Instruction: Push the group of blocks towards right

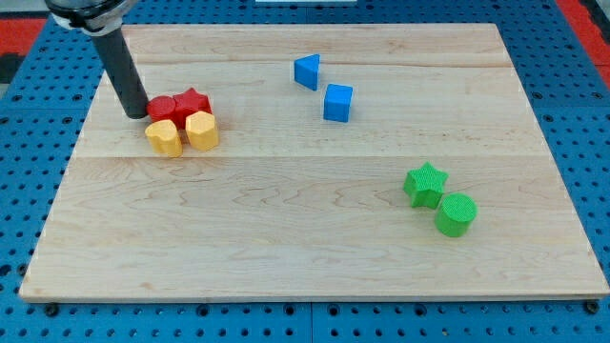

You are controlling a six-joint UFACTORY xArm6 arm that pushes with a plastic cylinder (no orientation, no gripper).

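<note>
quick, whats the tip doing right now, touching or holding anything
My tip: no gripper, holds nothing; it sits at the view's left edge of the cluster, against or just short of the red cylinder, beside the red star.

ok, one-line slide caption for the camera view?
My tip touches the left of the red-and-yellow block group; blue and green pairs sit apart.

The surface [315, 238] is a pale wooden board made of long planks whose seams run from nine o'clock to three o'clock, with a fine, light grain. It lies on a blue pegboard base [572, 114] dotted with regular rows of small holes, showing along every edge of the board. At the eleven o'clock and one o'clock corners sit patches of red panel [21, 36]. The light is even and soft, casting only faint shadows.
</note>
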